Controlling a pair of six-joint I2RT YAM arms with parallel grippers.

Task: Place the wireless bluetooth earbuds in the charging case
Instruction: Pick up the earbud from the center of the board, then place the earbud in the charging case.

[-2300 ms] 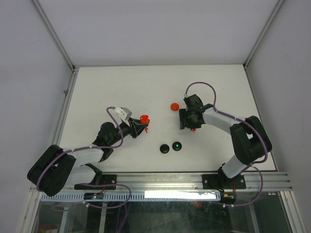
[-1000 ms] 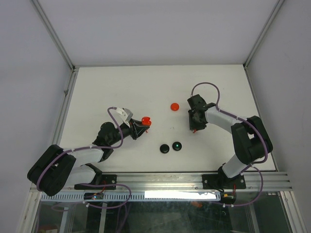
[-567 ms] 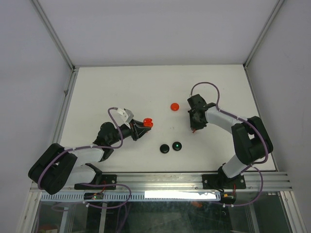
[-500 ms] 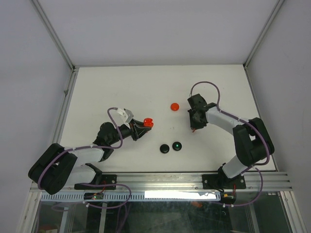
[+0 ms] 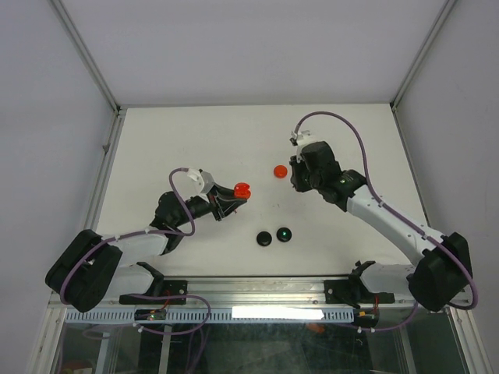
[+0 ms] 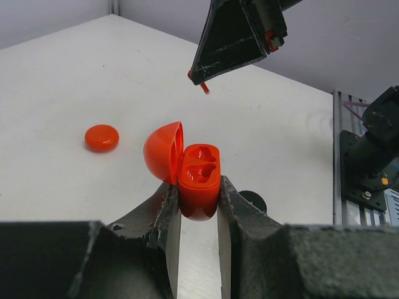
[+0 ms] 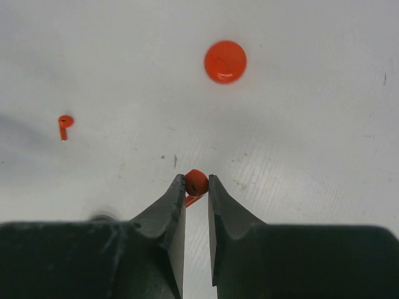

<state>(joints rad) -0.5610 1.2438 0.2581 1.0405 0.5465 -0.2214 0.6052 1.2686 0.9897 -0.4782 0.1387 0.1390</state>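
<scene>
A: Top external count: one red disc (image 5: pixel 280 171) and two black discs (image 5: pixel 265 238) are logged on the table (image 5: pixel 179 140).
B: Earbuds?
A: Two red are seen from the right wrist: one earbud (image 7: pixel 196 180) is pinched in the right gripper (image 7: pixel 197 187). A second earbud (image 7: pixel 64 121) is lying loose on the table.
B: Case?
A: One red case (image 6: pixel 199 177), lid open, is clamped by the left gripper (image 6: pixel 198 202). The left arm is held up toward centre. The right arm is reached out, claw pointed down near the red disc.

White table (image 5: pixel 195 140); grey walls (image 5: pixel 234 47)
</scene>
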